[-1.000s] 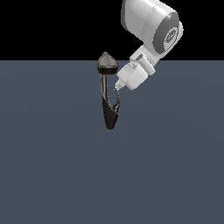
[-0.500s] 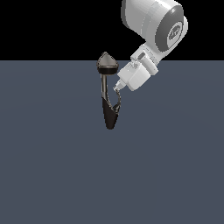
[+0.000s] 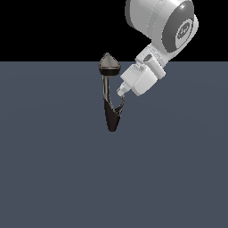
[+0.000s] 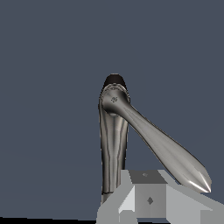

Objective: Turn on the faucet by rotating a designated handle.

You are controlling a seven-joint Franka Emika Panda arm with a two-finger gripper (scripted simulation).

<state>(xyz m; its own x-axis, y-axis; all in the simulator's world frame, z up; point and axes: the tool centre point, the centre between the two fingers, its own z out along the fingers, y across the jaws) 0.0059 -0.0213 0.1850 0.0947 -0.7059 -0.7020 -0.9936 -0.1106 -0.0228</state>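
The faucet stands in the middle of the exterior view, with a cone-shaped grey cap, a slim grey stem and a tapered dark-brown base. The thin curved handle branches up from the base on the exterior view's right. My gripper comes down from the upper right with its tip right at the handle's upper end. Its fingers look pressed together with no gap and grip nothing. In the wrist view the faucet fills the centre, and a slim grey bar runs to the fingers.
A flat dark grey-blue floor lies all around the faucet. The large white arm link hangs above and to the exterior view's right of the faucet. Nothing else shows.
The arm's big white link and hand have shifted slightly toward the exterior view's right. The fingertip stays by the handle's upper end. The faucet's handle has swung slightly to the right, but its body has not visibly moved.
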